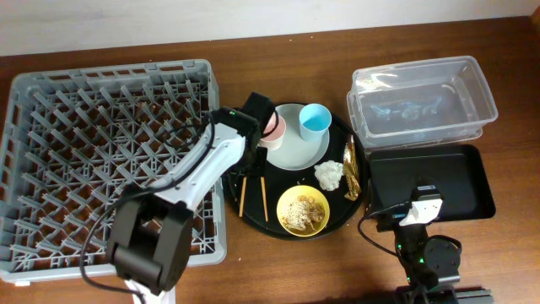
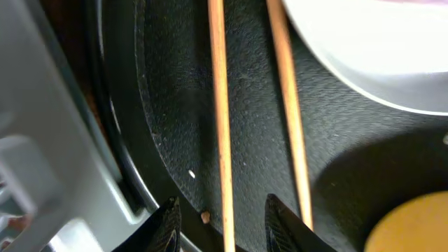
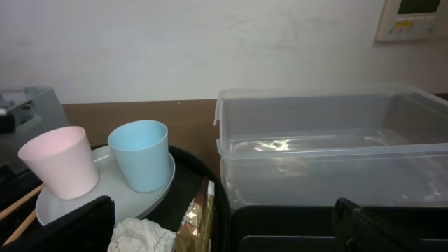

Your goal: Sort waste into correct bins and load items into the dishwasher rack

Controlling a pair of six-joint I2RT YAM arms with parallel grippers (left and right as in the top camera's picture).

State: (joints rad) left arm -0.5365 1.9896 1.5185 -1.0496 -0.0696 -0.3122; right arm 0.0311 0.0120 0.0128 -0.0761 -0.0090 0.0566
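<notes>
From overhead I've got the grey dishwasher rack point(image 1: 110, 160) on the left of the counter point(image 1: 506, 253), with nothing loaded in it. Just beside it sits the round black tray point(image 1: 287, 179) holding everything: white plate point(image 1: 297, 148) with the pink cup point(image 1: 272, 129) and blue cup point(image 1: 315, 119) standing on it, chopsticks point(image 1: 253, 192) lying side by side below the plate, and the yellow bowl point(image 1: 303, 210) with the food scraps point(image 1: 302, 217) inside. The napkin point(image 1: 329, 175) and gold wrapper point(image 1: 351, 171) are on the tray's right side. The clear tub point(image 1: 422, 97) is at back right, with the black rectangular bin point(image 1: 439, 181) right in front of it. My left arm point(image 1: 211, 165) reaches across the rack corner to the tray. The right end effector point(image 1: 419, 207) is parked at the black bin's near edge. Left wrist cam: the left end effector point(image 2: 224, 227) is spread open over the tray holding nothing, one chopstick running between its tips and the other just outside. Right wrist cam: fingers wide apart and empty, looking at both cups upright on the plate, the napkin and wrapper close below, and the tub off to the right.
</notes>
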